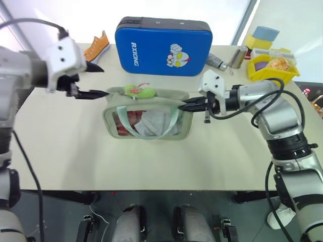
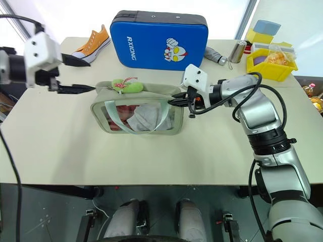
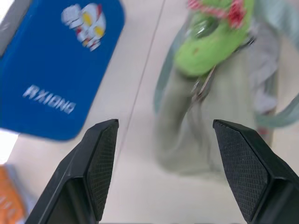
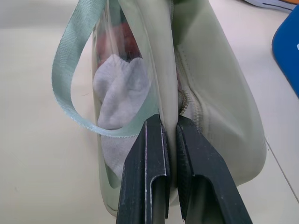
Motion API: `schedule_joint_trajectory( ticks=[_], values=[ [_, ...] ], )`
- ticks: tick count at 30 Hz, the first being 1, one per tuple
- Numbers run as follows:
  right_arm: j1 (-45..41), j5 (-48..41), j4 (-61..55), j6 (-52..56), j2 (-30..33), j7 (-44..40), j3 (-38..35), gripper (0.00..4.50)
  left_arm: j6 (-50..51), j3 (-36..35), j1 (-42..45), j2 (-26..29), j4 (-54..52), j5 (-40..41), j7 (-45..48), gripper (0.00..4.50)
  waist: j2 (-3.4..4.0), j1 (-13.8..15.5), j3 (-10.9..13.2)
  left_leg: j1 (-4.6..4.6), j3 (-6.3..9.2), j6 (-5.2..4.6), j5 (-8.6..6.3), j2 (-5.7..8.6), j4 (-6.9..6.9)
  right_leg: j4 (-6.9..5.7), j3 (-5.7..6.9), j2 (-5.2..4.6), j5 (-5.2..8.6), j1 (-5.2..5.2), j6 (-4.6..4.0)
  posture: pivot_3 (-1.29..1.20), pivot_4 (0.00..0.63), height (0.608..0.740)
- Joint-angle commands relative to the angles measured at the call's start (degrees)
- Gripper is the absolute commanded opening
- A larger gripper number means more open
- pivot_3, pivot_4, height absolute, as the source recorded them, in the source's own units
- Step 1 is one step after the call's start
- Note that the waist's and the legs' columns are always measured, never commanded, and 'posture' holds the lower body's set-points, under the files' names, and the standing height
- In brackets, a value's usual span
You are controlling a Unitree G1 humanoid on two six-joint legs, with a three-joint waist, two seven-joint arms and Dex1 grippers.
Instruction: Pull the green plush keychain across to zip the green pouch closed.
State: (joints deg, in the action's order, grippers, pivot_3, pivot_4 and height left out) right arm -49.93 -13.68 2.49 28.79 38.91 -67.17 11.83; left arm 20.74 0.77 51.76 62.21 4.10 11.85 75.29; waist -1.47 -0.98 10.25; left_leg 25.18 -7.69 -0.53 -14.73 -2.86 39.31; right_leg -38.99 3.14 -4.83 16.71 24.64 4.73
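Note:
The green pouch [image 1: 147, 124] lies mid-table, its clear window and mint strap facing me. The green plush keychain [image 1: 140, 91] rests on the pouch's top edge towards its left end, and is also seen close up [image 3: 212, 42]. My left gripper [image 1: 105, 81] hovers open just left of the pouch, with nothing between its fingers [image 3: 100, 158]; the keychain lies a little beyond the fingertips. My right gripper [image 1: 182, 106] is shut on the pouch's right end, pinching the fabric edge by the zipper seam [image 4: 170, 123].
A blue hard case [image 1: 162, 46] stands behind the pouch. An orange shoe [image 1: 97, 47] lies at the back left. At the back right are a metal can [image 1: 237, 56], a yellow bin [image 1: 272, 68] and sponges [image 1: 265, 35].

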Motion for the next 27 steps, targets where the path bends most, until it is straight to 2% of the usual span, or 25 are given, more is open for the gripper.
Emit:
schedule_joint_trajectory(
  ticks=[1, 5, 9, 15, 18, 23, 27],
  values=[
    [-1.77, 0.38, 1.01, -1.59, -0.56, -0.5, -0.27, 0.0, 3.97, -4.27, -3.3, 2.99, -5.14, 3.12, 0.77, 3.42, 0.0, -0.16, 0.0, 0.0, 0.0, 0.0, 0.0, 0.0, 0.0, 0.0, 0.0, 0.0, 0.0, 0.0, 0.0, 0.0, 0.15, 0.74],
    [-2.55, 0.75, 2.21, -2.38, -0.96, -0.98, -0.03, 0.0, 7.71, -6.14, -13.37, 3.15, -14.18, 5.29, -1.24, 3.42, 0.02, -0.12, -0.01, -0.05, 0.0, 0.01, 0.0, -0.02, -0.02, -0.02, -0.04, -0.01, 0.0, -0.01, -0.01, 0.0, 0.15, 0.74],
    [-2.93, 1.03, 2.73, -2.6, -1.26, -1.44, 0.04, 0.0, 12.49, -6.93, -17.27, 1.14, -19.48, 7.69, -5.09, 3.42, 0.0, 0.0, 0.0, -0.05, 0.01, 0.01, 0.0, -0.03, -0.02, -0.02, -0.05, 0.0, 0.0, -0.03, -0.01, 0.0, 0.15, 0.74],
    [-3.12, 1.4, 2.41, -2.22, -1.55, -1.67, -0.06, 0.0, 10.41, -5.51, -20.98, -1.06, -18.69, 6.15, -9.34, 3.42, 0.01, 0.02, -0.01, -0.08, 0.01, 0.01, 0.01, -0.03, -0.03, -0.03, -0.05, 0.03, 0.0, -0.03, -0.01, 0.0, 0.15, 0.74],
    [-2.97, 1.35, 1.71, -1.64, -1.63, -1.58, -0.16, 0.0, 7.96, -4.47, -21.21, -2.6, -16.32, 5.02, -10.51, 2.59, 0.01, -0.06, -0.01, -0.08, -0.02, 0.01, 0.0, -0.02, -0.03, -0.01, -0.07, 0.02, 0.0, -0.04, -0.01, 0.0, 0.15, 0.74],
    [-2.69, 1.12, 0.77, -0.83, -1.43, -1.52, -0.39, 0.0, 6.27, -3.54, -18.91, -5.18, -13.31, 4.42, -11.86, 0.04, 0.01, -0.03, -0.01, -0.08, -0.01, 0.01, 0.0, -0.03, -0.04, -0.01, -0.06, 0.03, 0.0, -0.04, -0.01, 0.0, 0.15, 0.74],
    [-2.35, 0.46, -0.94, 0.85, -1.1, -1.55, -0.71, 0.0, 6.31, -2.78, -16.95, -6.52, -11.87, 4.23, -12.59, 0.04, 0.01, 0.1, -0.01, -0.08, -0.01, 0.01, 0.0, -0.02, -0.04, -0.01, -0.06, 0.02, 0.0, -0.04, -0.01, 0.0, 0.15, 0.74]
  ],
)
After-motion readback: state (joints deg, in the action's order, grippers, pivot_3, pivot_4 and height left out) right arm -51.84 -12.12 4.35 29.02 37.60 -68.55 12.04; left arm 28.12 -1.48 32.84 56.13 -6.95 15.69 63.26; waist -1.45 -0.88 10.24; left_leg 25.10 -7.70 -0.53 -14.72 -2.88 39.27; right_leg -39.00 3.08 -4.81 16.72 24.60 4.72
